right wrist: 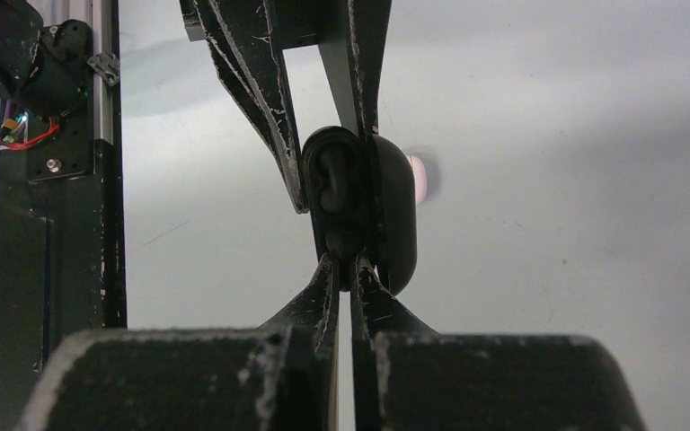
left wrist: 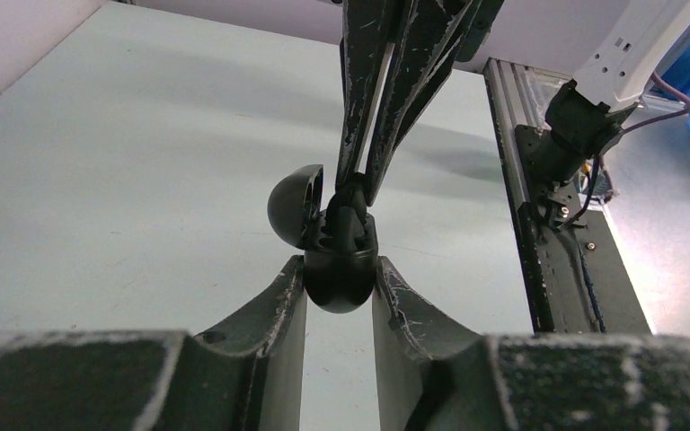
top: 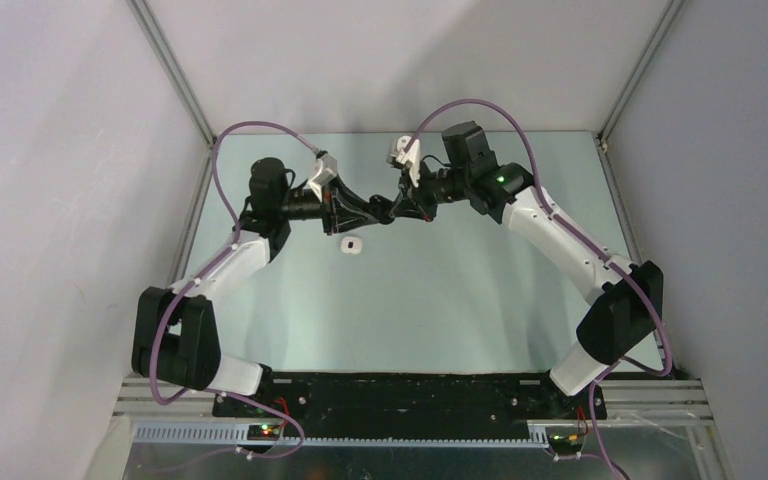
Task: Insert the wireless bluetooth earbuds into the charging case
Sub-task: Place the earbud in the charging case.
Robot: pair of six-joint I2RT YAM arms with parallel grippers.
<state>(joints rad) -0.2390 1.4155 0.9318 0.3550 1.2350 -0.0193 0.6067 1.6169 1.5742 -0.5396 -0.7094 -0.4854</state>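
The black charging case hangs above the table with my left gripper shut on its lower body. Its lid stands open to the left. My right gripper comes at it from the opposite side, shut on a black earbud whose tip sits in the case's open top. In the right wrist view the earbud is pinched at the fingertips, against the case. From above, both grippers meet at mid-table, far side. How deep the bud sits is hidden.
A small white pebble-like case lies on the pale green table just below the left gripper; it shows blurred behind the black case. Grey walls close in the table's sides and back. The black base rail runs along the near edge.
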